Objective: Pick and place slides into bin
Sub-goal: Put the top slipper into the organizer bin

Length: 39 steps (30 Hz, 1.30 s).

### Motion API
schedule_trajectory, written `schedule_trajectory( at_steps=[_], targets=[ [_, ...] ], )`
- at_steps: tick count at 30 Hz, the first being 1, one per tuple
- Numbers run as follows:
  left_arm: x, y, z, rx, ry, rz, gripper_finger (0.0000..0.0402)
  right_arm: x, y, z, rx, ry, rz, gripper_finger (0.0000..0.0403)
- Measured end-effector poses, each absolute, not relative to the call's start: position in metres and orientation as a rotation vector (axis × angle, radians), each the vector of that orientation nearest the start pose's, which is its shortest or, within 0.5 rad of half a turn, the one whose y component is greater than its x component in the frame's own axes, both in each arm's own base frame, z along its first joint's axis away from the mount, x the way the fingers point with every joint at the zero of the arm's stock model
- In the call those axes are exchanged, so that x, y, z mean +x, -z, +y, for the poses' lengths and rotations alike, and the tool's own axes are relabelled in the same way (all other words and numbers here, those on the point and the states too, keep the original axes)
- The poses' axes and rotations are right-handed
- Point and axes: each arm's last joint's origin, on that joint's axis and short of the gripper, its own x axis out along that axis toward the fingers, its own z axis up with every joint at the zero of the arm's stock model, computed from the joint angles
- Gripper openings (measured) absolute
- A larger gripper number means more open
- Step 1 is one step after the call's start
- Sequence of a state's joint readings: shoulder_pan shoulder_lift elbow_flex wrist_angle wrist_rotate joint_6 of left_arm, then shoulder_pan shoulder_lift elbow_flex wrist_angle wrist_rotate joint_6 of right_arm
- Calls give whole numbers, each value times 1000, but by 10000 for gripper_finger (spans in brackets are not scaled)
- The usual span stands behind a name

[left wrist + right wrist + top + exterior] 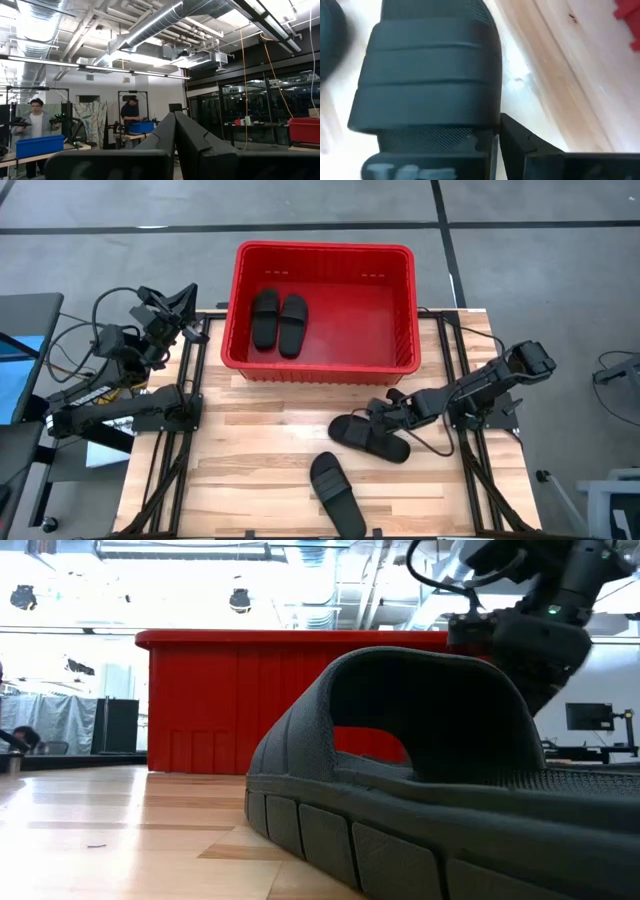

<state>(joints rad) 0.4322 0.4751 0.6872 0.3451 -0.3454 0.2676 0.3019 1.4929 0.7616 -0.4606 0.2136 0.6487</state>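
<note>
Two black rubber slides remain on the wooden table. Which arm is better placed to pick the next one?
The right arm. Its gripper is already at the black rubber slide near the table's middle, while the left gripper is raised at the far left corner beside the red plastic bin.

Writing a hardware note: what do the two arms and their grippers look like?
Both arms, left arm and right arm, are dark, jointed links with black cables looping off them. The left gripper has flat, dark, wedge-shaped fingers; the right gripper matches. No markings legible.

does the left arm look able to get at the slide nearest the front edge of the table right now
Probably not easily. The left gripper is raised off the table's back-left corner, pointing away, while that slide lies front-centre. Nothing blocks the bare wood between, but the right gripper is much nearer.
</note>
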Motion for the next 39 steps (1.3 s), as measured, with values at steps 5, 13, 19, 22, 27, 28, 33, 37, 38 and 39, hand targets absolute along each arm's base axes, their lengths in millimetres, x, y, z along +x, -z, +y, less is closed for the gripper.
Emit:
schedule_trajectory(
  at_steps=[5, 13, 19, 22, 27, 28, 33, 37, 38, 39],
  targets=[
    [81, -383, 48, 271, -827, -439, 0, 252, -160, 68, 335, 285, 1092, 6],
    [83, -380, 49, 269, -815, -403, 0, 251, -174, 81, 341, 263, 1127, 3],
    [83, -380, 49, 255, -810, -409, 0, 254, -193, 90, 313, 259, 1139, 1],
    [83, -380, 49, 255, -810, -409, 0, 256, -204, 93, 290, 276, 1136, 1],
    [83, -380, 49, 255, -810, -409, 0, 258, -220, 94, 262, 297, 1142, 1],
    [83, -379, 49, 254, -810, -409, 0, 259, -224, 94, 253, 300, 1141, 1],
    [83, -379, 49, 237, -805, -415, 0, 260, -239, 94, 221, 318, 1147, 0],
    [83, -379, 49, 230, -804, -416, 0, 259, -249, 93, 193, 322, 1162, 0],
    [83, -379, 49, 230, -804, -417, 0, 260, -251, 93, 189, 323, 1163, 0],
    [83, -379, 49, 230, -804, -417, 0, 260, -254, 93, 188, 324, 1161, 0]
  ],
)
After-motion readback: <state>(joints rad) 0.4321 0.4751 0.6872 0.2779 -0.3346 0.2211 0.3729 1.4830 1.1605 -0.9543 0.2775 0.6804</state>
